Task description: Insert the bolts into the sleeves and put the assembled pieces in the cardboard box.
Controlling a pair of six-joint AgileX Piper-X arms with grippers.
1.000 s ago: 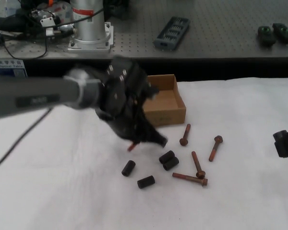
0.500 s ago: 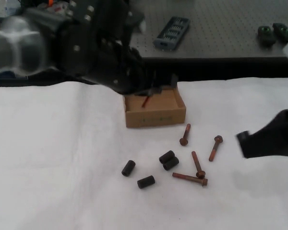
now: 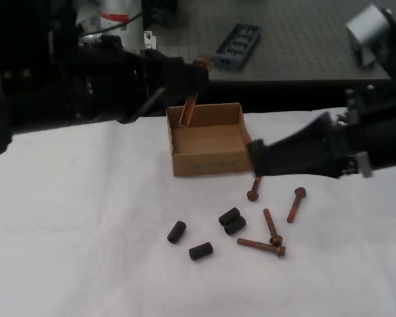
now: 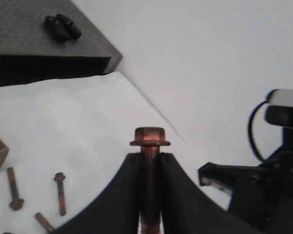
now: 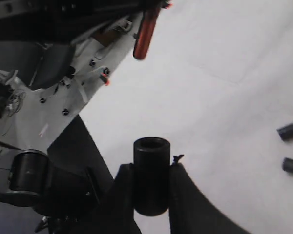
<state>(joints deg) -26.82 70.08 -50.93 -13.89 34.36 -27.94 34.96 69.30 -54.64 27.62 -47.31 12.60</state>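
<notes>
My left gripper (image 3: 191, 86) is shut on a rusty bolt (image 3: 188, 109), which hangs head-up over the back left corner of the cardboard box (image 3: 214, 163). In the left wrist view the bolt (image 4: 150, 146) stands between the fingers (image 4: 173, 180) with its head above them. From the right, my right gripper (image 3: 254, 158) comes in beside the box's front right corner. It is shut on a black sleeve (image 5: 151, 175) with its bore facing up. Several loose bolts (image 3: 296, 203) and several sleeves (image 3: 177, 231) lie on the white cloth in front of the box.
The left arm's dark bulk (image 3: 86, 86) covers the back left of the bench. Behind the cloth, a grey perforated table holds a dark ridged block (image 3: 236, 43). The cloth's left and front parts lie bare.
My left gripper has risen from the cloth near the sleeves and carried the bolt back over the box. The right arm has swung in from the right edge toward the box.
</notes>
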